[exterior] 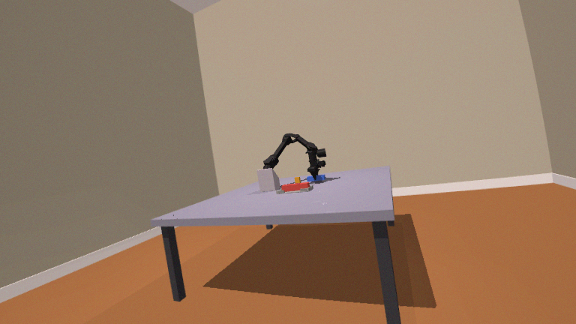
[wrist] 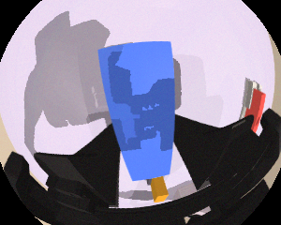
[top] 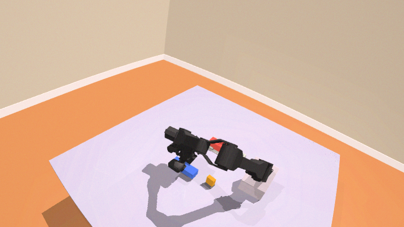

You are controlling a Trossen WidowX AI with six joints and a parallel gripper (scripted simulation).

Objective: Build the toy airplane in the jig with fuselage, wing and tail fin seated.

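Note:
The blue wing block (top: 190, 171) (exterior: 321, 178) (wrist: 152, 70) lies on the table. My gripper (top: 183, 162) (exterior: 314, 176) (wrist: 142, 120) points down at it, with one finger against each long side; it is shut on the wing. The wing's tab is not visible. The red fuselage (top: 216, 144) (exterior: 295, 187) (wrist: 257, 108) lies in the pale cradle (exterior: 280, 192) (wrist: 246, 96); the arm hides part of both in the top view. The small orange tail fin (top: 210, 180) (exterior: 297, 179) (wrist: 159, 190) stands on the table between the wing and the arm's base. The fuselage sockets are not visible.
The arm's pale base block (top: 251, 189) (exterior: 267, 180) stands beyond the tail fin from the wing. The arm arches from it over the table (top: 119, 153) (exterior: 348, 201), passing across the cradle in the top view.

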